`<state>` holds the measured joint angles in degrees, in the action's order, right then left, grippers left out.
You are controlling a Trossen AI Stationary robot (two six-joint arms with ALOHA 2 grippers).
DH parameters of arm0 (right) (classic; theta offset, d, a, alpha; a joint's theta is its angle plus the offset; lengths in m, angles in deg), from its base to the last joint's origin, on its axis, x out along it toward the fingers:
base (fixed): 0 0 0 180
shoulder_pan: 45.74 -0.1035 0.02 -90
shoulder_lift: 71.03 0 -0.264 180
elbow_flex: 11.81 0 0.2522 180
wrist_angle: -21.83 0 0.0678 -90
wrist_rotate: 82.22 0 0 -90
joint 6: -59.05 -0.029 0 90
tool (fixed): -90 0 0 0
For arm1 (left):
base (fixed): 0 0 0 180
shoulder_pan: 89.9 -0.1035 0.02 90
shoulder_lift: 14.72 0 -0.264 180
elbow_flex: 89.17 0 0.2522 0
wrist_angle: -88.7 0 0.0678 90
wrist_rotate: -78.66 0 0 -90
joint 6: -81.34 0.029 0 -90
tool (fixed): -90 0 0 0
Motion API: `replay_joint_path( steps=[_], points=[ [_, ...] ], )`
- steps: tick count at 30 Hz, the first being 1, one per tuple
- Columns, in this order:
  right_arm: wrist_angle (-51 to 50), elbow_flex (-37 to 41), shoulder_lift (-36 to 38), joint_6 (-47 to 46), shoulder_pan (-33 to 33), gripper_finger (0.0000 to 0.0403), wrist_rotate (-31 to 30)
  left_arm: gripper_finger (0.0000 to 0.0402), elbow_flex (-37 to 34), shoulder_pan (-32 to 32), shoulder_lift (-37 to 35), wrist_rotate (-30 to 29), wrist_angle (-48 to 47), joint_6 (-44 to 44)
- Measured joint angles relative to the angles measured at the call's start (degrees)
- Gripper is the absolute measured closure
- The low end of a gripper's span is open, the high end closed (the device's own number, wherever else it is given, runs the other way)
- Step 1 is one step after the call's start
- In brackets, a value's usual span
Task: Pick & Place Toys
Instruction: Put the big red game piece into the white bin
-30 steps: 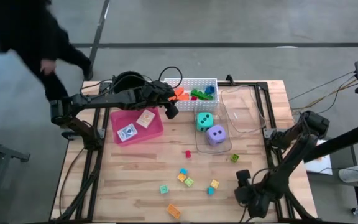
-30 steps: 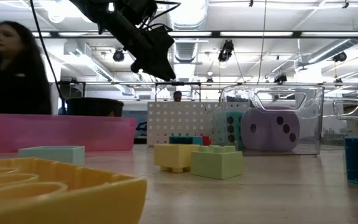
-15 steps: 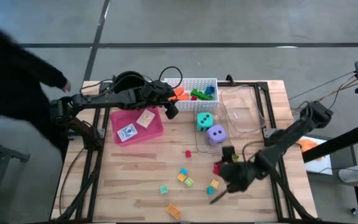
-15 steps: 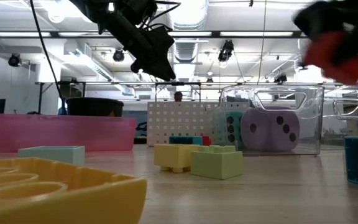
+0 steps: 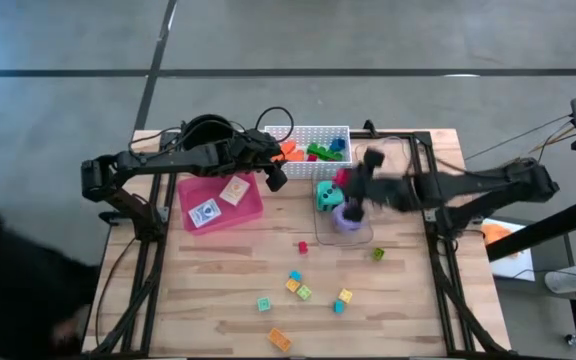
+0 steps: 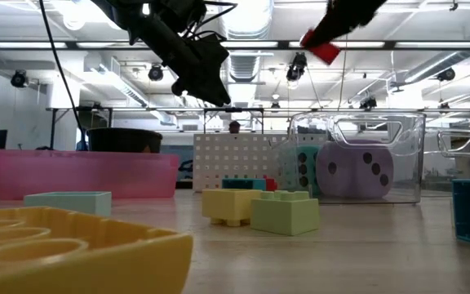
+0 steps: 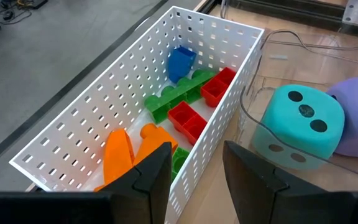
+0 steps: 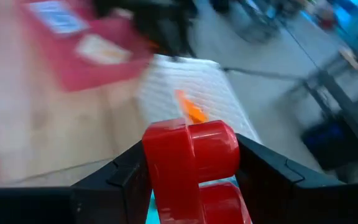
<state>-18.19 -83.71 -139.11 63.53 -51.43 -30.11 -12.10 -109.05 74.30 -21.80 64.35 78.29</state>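
My right gripper hangs in the air over the teal die and the purple die, shut on a red block, which also shows high up in the low view. Both dice sit in a clear tray. My left gripper hovers above the near left corner of the white basket, its fingers a little apart with nothing between them. The basket holds red, green, blue and orange blocks. Several small blocks lie loose on the table. My right gripper pinches the red block by two opposite sides between its two fingers. The fingers slant downward, coming from the table's right side. The block is lifted clear, high above the table and the dice.
A pink tray with two cards lies left of the dice. A second clear container stands right of the basket. A small red piece, a green block and an orange block lie on the wood. A person is at the table's near left.
My right gripper has swung from the table's near right corner up and toward the far edge, turning as it went, and now hangs over the dice with the red block. The person has moved from the far left to the near left.
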Motion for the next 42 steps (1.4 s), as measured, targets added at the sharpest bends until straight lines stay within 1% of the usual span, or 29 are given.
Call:
replay_joint_path(
  steps=[2, 5, 6, 8, 11, 15, 20, 24, 29, 35, 39, 42],
  points=[
    [2.4, 0.5, -0.1, 0.2, 6.8, 0.0202, 5.1, 0.0252, 0.0, 0.0, 0.0, 0.0, 0.0, 0.0],
    [6.1, 0.8, -2.0, 0.6, 16.6, 0.0202, 17.7, 0.0252, 0.0, 0.0, 0.0, 0.0, 0.1, 0.1],
    [7.5, 0.9, -2.9, 0.7, 19.5, 0.0202, 20.7, 0.0252, 0.0, 0.0, 0.0, 0.0, 0.1, 0.1],
    [11.2, 0.9, -5.1, 0.7, 24.4, 0.0202, 24.3, 0.0252, 0.0, 0.0, 0.0, 0.0, 0.0, 0.1],
    [16.0, 0.9, -8.9, 1.4, 30.2, 0.0202, 27.5, 0.0252, 0.0, 0.0, 0.0, 0.0, 0.0, 0.1],
    [18.3, 0.5, -13.9, 2.8, 35.1, 0.0202, 34.4, 0.0252, 0.0, 0.0, 0.0, 0.0, 0.0, 0.0],
    [17.9, -1.8, -19.6, 3.3, 37.9, 0.0202, 35.4, 0.0252, 0.0, 0.0, 0.0, 0.0, 0.0, 0.0],
    [15.7, -5.7, -23.6, 4.9, 38.4, 0.0202, 35.4, 0.0252, 0.0, 0.0, 0.0, 0.0, 0.0, 0.0],
    [8.7, -13.7, -29.3, 5.2, 38.4, 0.0202, 35.6, 0.0252, 0.0, 0.0, 0.0, 0.0, 0.0, 0.0],
    [-2.3, -23.5, -35.7, 5.4, 38.4, 0.0202, 35.4, 0.0252, 0.0, 0.0, 0.0, 0.0, 0.0, 0.0],
    [-4.9, -27.2, -38.6, 5.6, 38.3, 0.0202, 35.4, 0.0252, 0.0, 0.0, 0.0, 0.0, 0.0, 0.0],
    [-4.9, -27.7, -39.4, 5.5, 38.3, 0.0202, 35.0, 0.0252, 0.0, 0.0, 0.0, 0.0, 0.0, 0.0]
  ],
)
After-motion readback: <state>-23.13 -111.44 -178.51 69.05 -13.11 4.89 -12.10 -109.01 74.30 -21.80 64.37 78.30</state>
